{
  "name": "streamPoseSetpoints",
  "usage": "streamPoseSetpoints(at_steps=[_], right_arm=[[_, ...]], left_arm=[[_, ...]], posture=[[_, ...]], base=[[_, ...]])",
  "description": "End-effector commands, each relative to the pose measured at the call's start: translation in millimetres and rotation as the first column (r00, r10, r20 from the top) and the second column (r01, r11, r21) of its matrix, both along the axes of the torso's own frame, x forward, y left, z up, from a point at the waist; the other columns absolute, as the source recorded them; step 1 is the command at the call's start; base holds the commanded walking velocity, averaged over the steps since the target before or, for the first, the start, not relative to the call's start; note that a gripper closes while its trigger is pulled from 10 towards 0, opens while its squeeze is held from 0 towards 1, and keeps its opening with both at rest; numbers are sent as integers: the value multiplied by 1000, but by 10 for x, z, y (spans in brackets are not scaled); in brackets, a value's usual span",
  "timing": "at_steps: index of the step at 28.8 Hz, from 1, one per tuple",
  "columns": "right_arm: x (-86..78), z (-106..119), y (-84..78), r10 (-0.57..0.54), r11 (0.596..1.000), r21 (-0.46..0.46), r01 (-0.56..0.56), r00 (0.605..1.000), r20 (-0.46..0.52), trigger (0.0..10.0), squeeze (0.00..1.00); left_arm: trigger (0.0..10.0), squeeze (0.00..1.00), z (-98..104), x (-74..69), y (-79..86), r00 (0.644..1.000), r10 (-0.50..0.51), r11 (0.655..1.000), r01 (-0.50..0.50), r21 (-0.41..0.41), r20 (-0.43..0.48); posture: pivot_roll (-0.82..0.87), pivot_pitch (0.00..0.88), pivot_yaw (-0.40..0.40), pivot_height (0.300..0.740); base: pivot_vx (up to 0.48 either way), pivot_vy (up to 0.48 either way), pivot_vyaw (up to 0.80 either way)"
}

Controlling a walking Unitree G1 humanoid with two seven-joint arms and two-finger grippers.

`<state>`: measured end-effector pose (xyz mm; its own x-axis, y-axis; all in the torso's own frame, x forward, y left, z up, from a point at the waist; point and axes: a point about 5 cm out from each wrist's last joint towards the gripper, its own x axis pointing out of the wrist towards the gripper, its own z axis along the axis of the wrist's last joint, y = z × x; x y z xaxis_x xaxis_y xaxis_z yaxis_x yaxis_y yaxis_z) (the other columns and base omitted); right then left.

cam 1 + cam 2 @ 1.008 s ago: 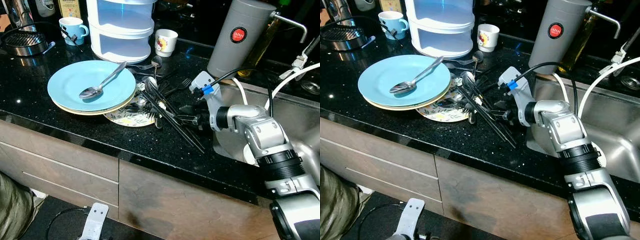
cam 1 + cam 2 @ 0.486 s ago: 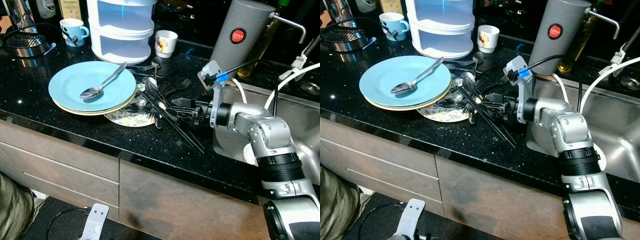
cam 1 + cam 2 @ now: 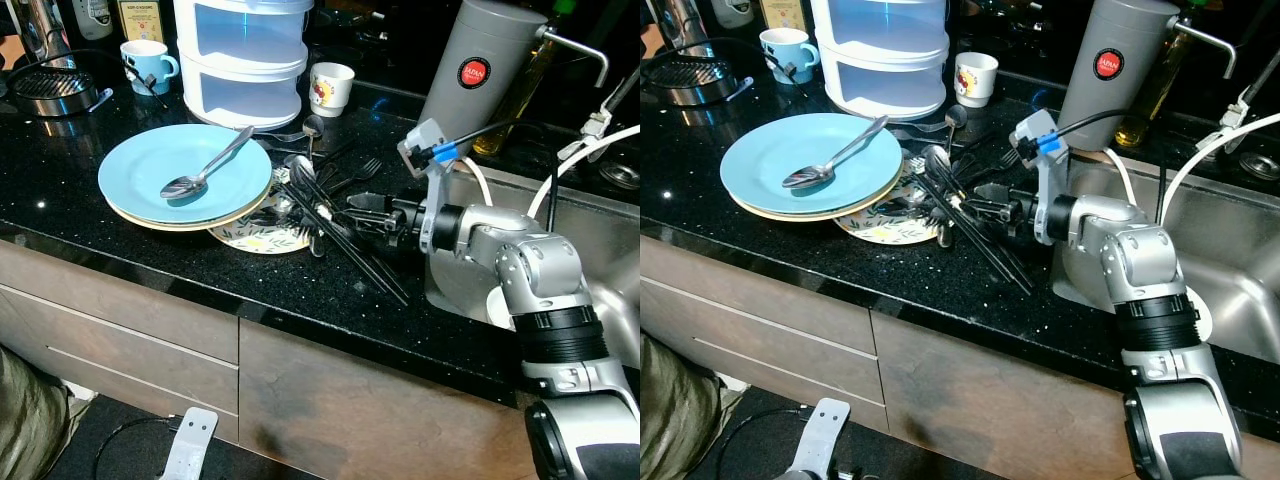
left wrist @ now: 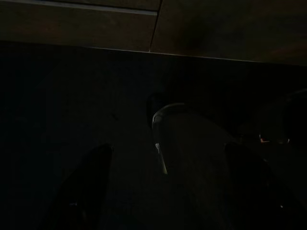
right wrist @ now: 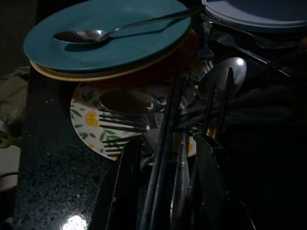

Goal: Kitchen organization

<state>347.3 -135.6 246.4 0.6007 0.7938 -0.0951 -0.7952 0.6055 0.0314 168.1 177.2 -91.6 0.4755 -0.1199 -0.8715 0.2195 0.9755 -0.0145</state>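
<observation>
A heap of cutlery (image 3: pixel 305 190) with long black chopsticks (image 3: pixel 352 250) lies on the black counter, partly on a lemon-patterned plate (image 3: pixel 258 238). To its left is a stack of plates topped by a blue plate (image 3: pixel 140 165) with a spoon (image 3: pixel 200 172) on it. My right gripper (image 3: pixel 357 213) reaches in from the sink side, low over the heap. In the right wrist view its fingers (image 5: pixel 121 187) stand open astride the chopsticks (image 5: pixel 163 158) and a spoon (image 5: pixel 225 76). The left arm hangs idle below the counter, its dark fingers (image 4: pixel 84 187) apart.
A white stacked container (image 3: pixel 250 60), a small cup (image 3: pixel 332 85) and a blue mug (image 3: pixel 145 60) stand at the back. A grey thermos (image 3: pixel 485 75) rises behind my right arm. The steel sink (image 3: pixel 605 270) lies to the right, and the counter edge (image 3: pixel 200 290) runs in front.
My right wrist has turned and the gripper has risen a little, still by the chopsticks at the cutlery heap. The plates and cutlery have not moved.
</observation>
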Motion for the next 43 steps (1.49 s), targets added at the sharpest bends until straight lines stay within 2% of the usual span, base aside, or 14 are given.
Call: streamPoseSetpoints(at_steps=[1, 5, 8, 9, 11, 14, 15, 16, 18, 20, 21, 24, 32, 43], right_arm=[[-9, 52, -55, -25, 995, 96, 19, 998, 60, 10000, 0], [-100, 113, -101, -55, 947, 323, 6, 988, 142, 10000, 0], [-269, 105, -148, -56, 892, 451, -31, 982, 178, 10000, 0], [-269, 105, -148, -56, 892, 451, -31, 982, 178, 10000, 0], [-448, 70, -114, 20, 855, 502, -129, 976, 217, 10000, 0], [-666, -44, -16, 143, 807, 540, -239, 966, 214, 10000, 0], [-666, -44, -16, 143, 807, 540, -239, 966, 214, 10000, 0], [-787, -62, 42, 198, 752, 588, -297, 953, 228, 10000, 0], [-817, -59, 57, 211, 735, 602, -311, 949, 233, 10000, 0], [-903, -48, 95, 264, 691, 626, -362, 932, 248, 10000, 0], [-903, -48, 95, 264, 691, 626, -362, 932, 248, 10000, 0], [-1001, -36, 139, 317, 649, 638, -415, 910, 268, 10000, 0], [-1066, -24, 166, 350, 617, 651, -441, 896, 275, 10000, 0], [-1042, -53, 178, 347, 637, 648, -416, 906, 241, 10000, 0]], left_arm=[[10000, 0, -23, -46, -14, 1000, -4, 1000, 4, -4, -24], [10000, 0, -19, -40, 1, 1000, 1, 1000, -2, -1, -20], [10000, 0, -18, -41, 14, 1000, -6, 1000, 6, 3, -22], [10000, 0, -18, -41, 14, 1000, -6, 1000, 6, 3, -22], [10000, 0, -15, -37, 21, 1000, -13, 1000, 13, 4, -22], [10000, 0, -4, -15, 24, 1000, -23, 1000, 23, 3, -14], [10000, 0, -4, -15, 24, 1000, -23, 1000, 23, 3, -14], [10000, 0, 4, 4, 23, 1000, -24, 1000, 24, 4, -6], [10000, 0, 7, 9, 24, 1000, -24, 1000, 24, 7, -3], [10000, 0, 8, 14, 27, 1000, -24, 1000, 24, 13, -2], [10000, 0, 8, 14, 27, 1000, -24, 1000, 24, 13, -2], [10000, 0, 10, 23, 25, 999, -43, 999, 43, 32, -5], [10000, 0, 13, 33, 27, 998, -64, 996, 64, 56, -7], [10000, 0, 9, 25, 24, 997, -76, 995, 77, 61, -11]], posture=[[79, 30, -76, 740], [81, 32, -75, 740], [77, 36, -64, 740], [77, 36, -64, 740], [70, 38, -56, 740], [60, 42, -42, 740], [60, 42, -42, 740], [58, 44, -39, 740], [58, 44, -39, 740], [57, 44, -35, 740], [57, 44, -35, 740], [56, 44, -30, 740], [60, 36, -35, 740], [59, 31, -38, 740]], base=[[0, 0, 0], [0, 0, 0], [0, 0, 0], [0, 0, 0], [0, 0, 0], [0, 0, 0], [0, 0, 0], [0, 0, 0], [0, 0, 0], [0, 0, 0], [0, 0, 0], [0, 0, 0], [-141, 0, 0], [-170, 0, 0]])
